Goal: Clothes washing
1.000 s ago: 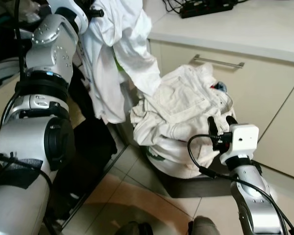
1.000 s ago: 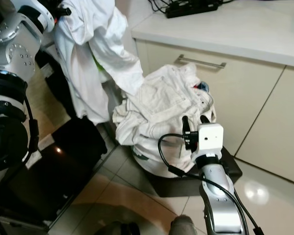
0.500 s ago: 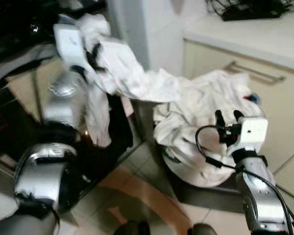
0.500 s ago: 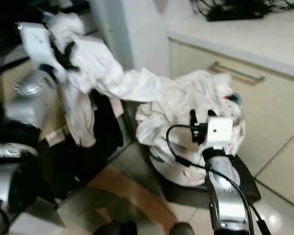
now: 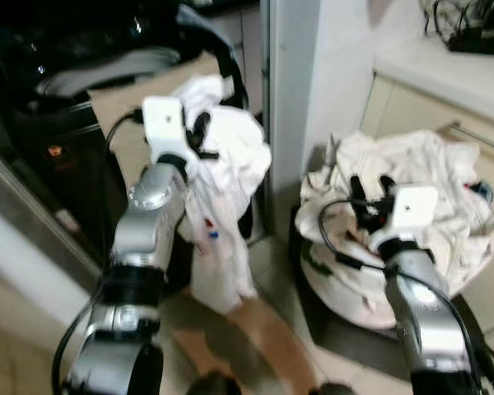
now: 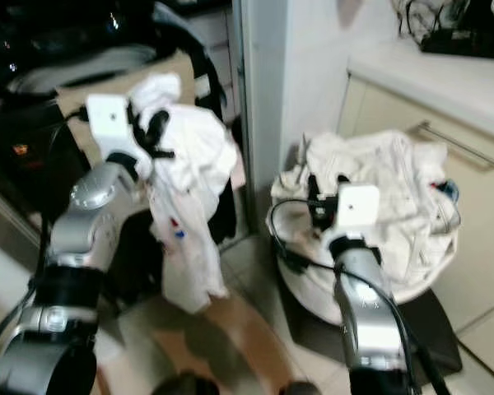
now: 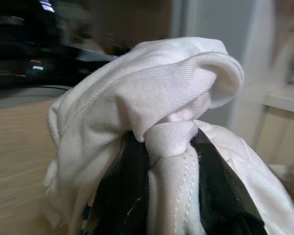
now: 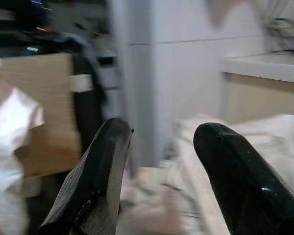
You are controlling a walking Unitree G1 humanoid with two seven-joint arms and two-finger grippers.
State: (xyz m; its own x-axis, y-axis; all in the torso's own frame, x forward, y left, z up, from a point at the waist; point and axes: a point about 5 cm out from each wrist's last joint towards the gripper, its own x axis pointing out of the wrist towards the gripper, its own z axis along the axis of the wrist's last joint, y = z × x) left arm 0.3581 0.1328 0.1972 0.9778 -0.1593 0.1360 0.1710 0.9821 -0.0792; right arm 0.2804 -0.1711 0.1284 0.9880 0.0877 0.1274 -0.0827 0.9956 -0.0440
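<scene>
far left: dark washing machine (image 5: 58,140), drum mouth rimmed in grey, door or front panel in tan just behind the raised arm. blurred, so latch and door angle not readable.

next, left gripper (image 5: 199,136) lifted at chest height in front of the machine, fingers (image 7: 120,191) clamped on a white garment (image 5: 226,189). cloth bunched and knotted between the fingers in the left wrist view, the rest hanging down in a long drape toward the tiled floor (image 5: 263,329), lower hem near but apparently not touching it. small red and blue marks on the hanging part.

centre: white pillar or cabinet end (image 5: 300,90) between machine and laundry.

right of that: laundry basket (image 6: 370,288) on a dark mat, heaped with more white clothes (image 5: 428,181), just beside the cream cabinet drawer with its metal handle (image 6: 457,144). right gripper (image 5: 369,193) hovering over the near edge of the heap, fingers (image 8: 100,166) spread wide, holding nothing. pale table (image 6: 428,70) above the drawer, tangle of black cables (image 6: 453,29) on it.

step in hand, by the look of it: carrying one garment from basket to drum. next move likely calls for swinging the left arm further toward the drum mouth, lifting enough to keep the trailing cloth off the floor and the door edge, then pushing well inside before letting go. plenty left in the basket, so early in the loading.
</scene>
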